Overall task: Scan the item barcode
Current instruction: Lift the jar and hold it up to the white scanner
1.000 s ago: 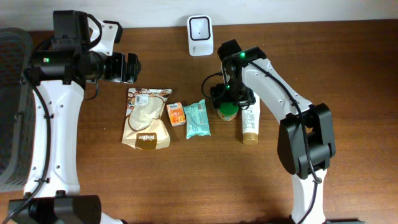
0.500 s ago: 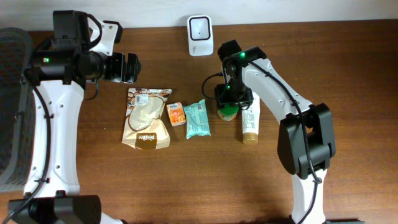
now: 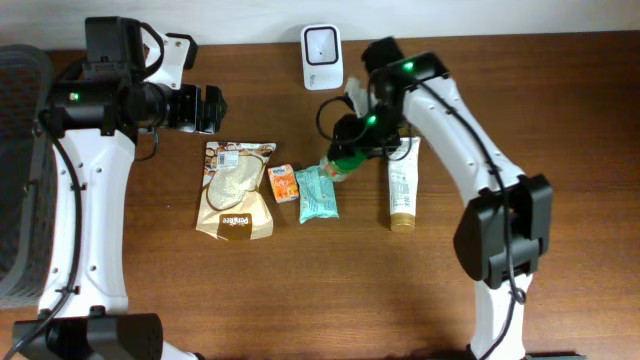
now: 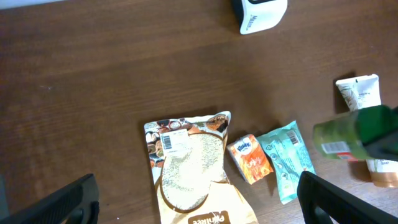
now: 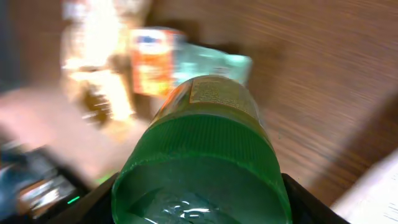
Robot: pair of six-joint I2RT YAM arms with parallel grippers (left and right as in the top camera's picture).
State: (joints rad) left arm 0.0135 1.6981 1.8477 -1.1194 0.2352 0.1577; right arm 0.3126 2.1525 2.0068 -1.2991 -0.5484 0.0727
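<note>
Dark brown wood-grain tabletop (image 3: 300, 300) fills view; pale wall (image 3: 500, 15) strip along far edge; grey mesh object (image 3: 12, 200) at left edge.

Dark brown wooden table (image 3: 300, 290), nothing fancy. A white scanner (image 3: 321, 44) sits near the back edge. Mid-table there's a loose row, all lying flat: a brown pouch (image 3: 237, 190), a small orange pack (image 3: 284, 184) just beside it, then a teal packet (image 3: 318, 194), and a white tube (image 3: 403, 185) off to the right.
</note>
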